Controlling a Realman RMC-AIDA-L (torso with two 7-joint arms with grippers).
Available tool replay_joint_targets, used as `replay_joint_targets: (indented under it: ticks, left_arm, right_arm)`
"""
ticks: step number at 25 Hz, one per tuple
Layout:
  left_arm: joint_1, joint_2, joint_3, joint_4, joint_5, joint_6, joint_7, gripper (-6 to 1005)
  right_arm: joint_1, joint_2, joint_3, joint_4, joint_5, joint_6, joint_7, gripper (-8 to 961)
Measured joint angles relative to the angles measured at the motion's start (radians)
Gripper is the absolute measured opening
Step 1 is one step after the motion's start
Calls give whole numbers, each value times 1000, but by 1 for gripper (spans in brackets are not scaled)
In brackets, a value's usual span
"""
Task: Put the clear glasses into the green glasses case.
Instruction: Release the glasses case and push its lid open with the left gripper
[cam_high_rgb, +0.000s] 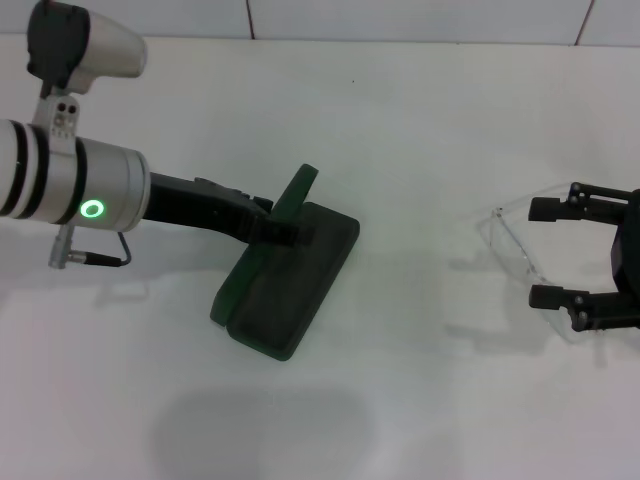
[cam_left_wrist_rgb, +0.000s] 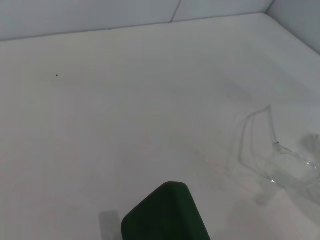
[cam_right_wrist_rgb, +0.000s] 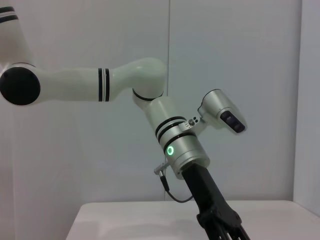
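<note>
1. Left gripper (cam_high_rgb: 292, 232) reaching in from the left across the white table (cam_high_rgb: 420, 130), fingertips dark at the green glasses case (cam_high_rgb: 290, 285); jaws open, not closed on the case; cannot tell whether touching it.
2. Green glasses case lying near table centre, angled, lid part-raised beside the left fingertips; one rounded corner (cam_left_wrist_rgb: 167, 215) visible in the left wrist view.
3. Right gripper (cam_high_rgb: 556, 252) entering from the right edge, jaws spread wide, one finger (cam_high_rgb: 556, 208) to the far side and one to the near side of the clear glasses (cam_high_rgb: 512, 245).
4. Clear glasses resting on the table at right, well apart from the case, faint against the white surface; contact with the right fingers not determinable. Also seen as a faint outline (cam_left_wrist_rgb: 280, 160) from the left wrist.
5. Left arm (cam_right_wrist_rgb: 170, 135) shown from the right wrist, green ring light on.
</note>
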Motion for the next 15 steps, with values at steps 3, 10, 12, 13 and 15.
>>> replay_joint_targets:
  ticks: [3, 10, 12, 13, 15]
  left_arm:
    - [2, 0, 18, 7, 9, -18, -7, 747]
    - [-4, -1, 46, 10, 62, -74, -43, 741]
    - [-6, 1, 46, 9, 63, -73, -41, 740]
    - [-8, 1, 47, 8, 65, -72, -38, 739]
    - [-10, 2, 47, 6, 70, -67, -30, 705]
  right_arm:
    - [2, -1, 0, 0, 0, 0, 0, 798]
    - [2, -2, 0, 0, 0, 7, 0, 797]
    - [3, -2, 0, 0, 0, 9, -1, 796]
    - [4, -2, 0, 0, 0, 11, -1, 796]
    - [4, -2, 0, 0, 0, 11, -1, 796]
